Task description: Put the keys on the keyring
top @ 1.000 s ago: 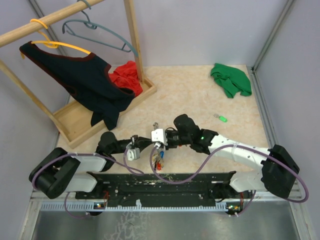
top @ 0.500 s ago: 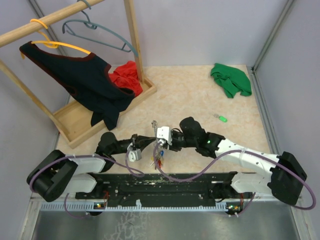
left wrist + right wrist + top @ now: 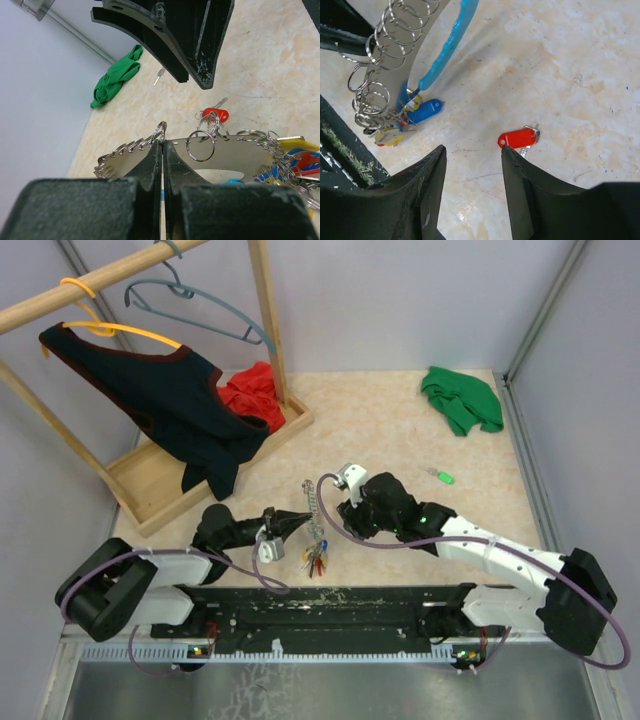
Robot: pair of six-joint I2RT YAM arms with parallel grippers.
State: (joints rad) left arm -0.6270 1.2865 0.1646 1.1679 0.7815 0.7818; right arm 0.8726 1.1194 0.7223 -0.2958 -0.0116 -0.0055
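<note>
My left gripper (image 3: 298, 521) is shut on the keyring (image 3: 313, 502), a silvery band strung with many small rings and a light-blue segment (image 3: 451, 37); it holds it upright, with the blue, yellow and red tags (image 3: 316, 559) hanging to the table. In the left wrist view the closed jaws pinch the band (image 3: 220, 155). The red key (image 3: 518, 137) lies loose on the table, apart from the keyring, also seen in the left wrist view (image 3: 216, 114). My right gripper (image 3: 472, 148) is open and empty well above the table, its right fingertip beside the red key. The green key (image 3: 442, 477) lies far right.
A green cloth (image 3: 461, 398) lies at the back right. A wooden clothes rack (image 3: 265, 300) with hangers, a dark garment (image 3: 170, 400) and a red cloth (image 3: 255, 395) stands at the back left. A side wall runs along the right.
My right gripper has drawn back to the right from the keyring and now stands open. The red key lies on the table. The left gripper still holds the keyring.
</note>
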